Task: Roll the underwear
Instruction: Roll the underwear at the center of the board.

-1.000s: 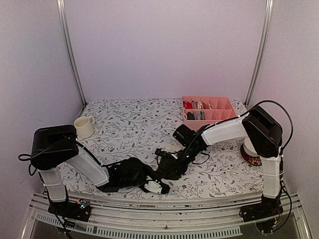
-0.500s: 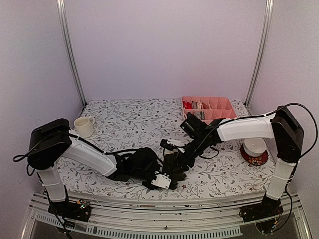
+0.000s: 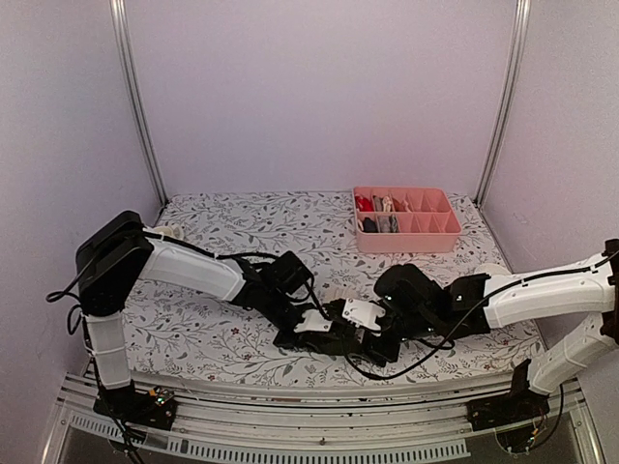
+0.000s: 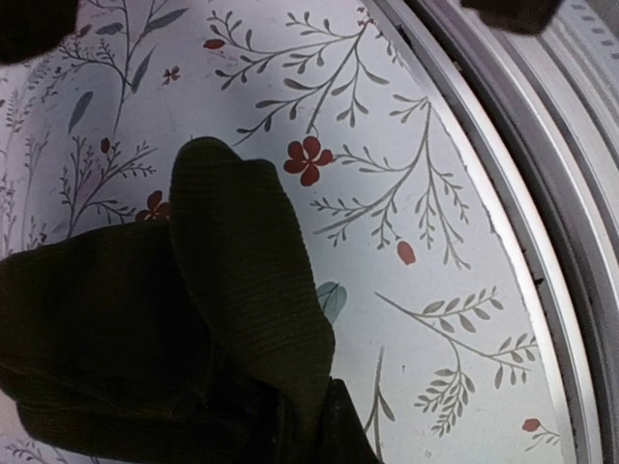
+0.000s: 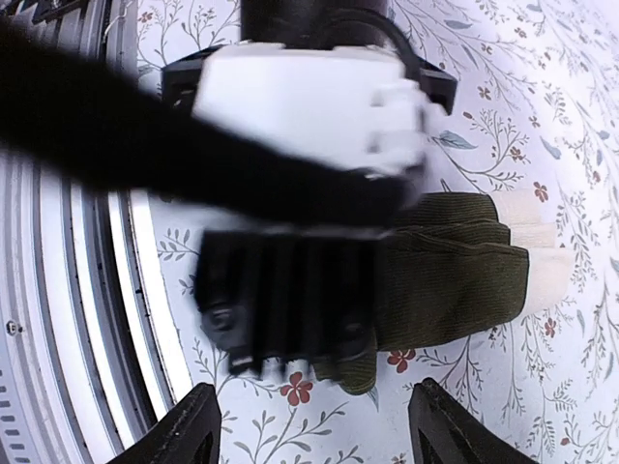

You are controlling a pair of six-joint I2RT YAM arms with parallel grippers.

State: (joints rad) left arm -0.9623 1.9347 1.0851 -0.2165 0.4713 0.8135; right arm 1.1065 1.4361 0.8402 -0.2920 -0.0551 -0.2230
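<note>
At near edge of table, left claw pinches olive underwear; right claw spread wide, close above. I fear claws collide, or cloth drags over edge.

I've got tray upper right on table; underwear lower ctr of top view, under L gripper, R gripper just right.

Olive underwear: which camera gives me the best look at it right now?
Right wrist. It shows the olive underwear as a ribbed bundle lying on the floral table, partly behind the left gripper. Left wrist sees only a dark, cropped close-up. In the top view it cannot be told apart from the dark left gripper over it.
</note>
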